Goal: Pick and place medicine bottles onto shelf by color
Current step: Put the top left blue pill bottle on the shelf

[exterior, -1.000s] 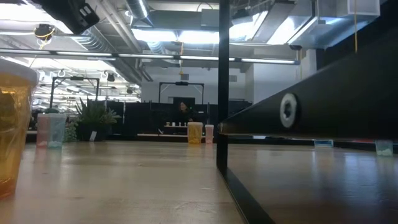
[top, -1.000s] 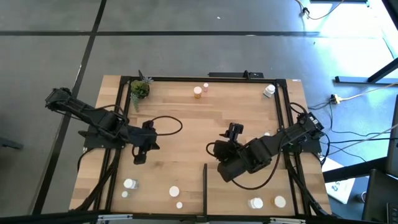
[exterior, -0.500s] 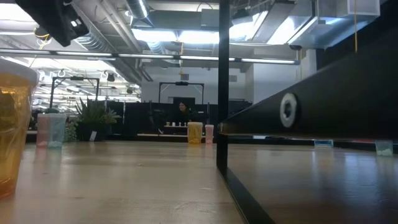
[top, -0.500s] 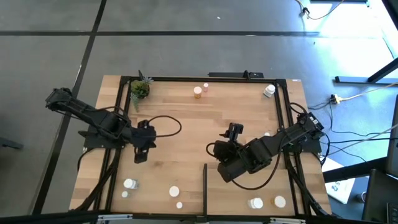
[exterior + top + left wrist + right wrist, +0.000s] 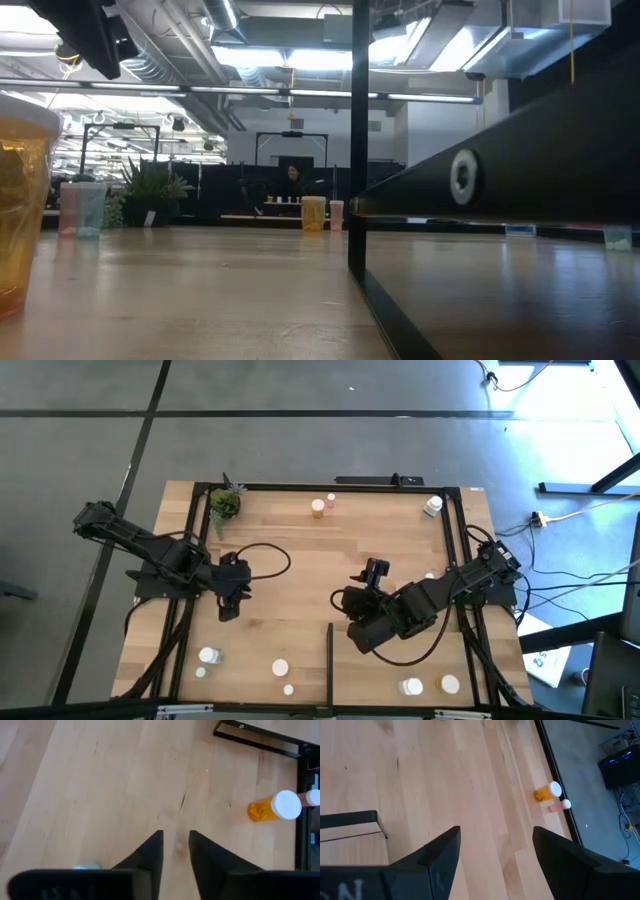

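Left gripper [image 5: 227, 610] has pulled back a little toward its base since a second ago; jaws now slightly parted, nothing between them. Right gripper [image 5: 374, 572] sits mid-table, jaws spread wide, empty. Orange bottle [image 5: 318, 508] stands at the far edge beside a small pink bottle [image 5: 331, 500]. Best approach, I'd say: open wider, centre on the orange body, avoid clipping its neighbour.

Robotics lab: exposed ceiling ducts [image 5: 190, 50], concrete floor [image 5: 320, 420].
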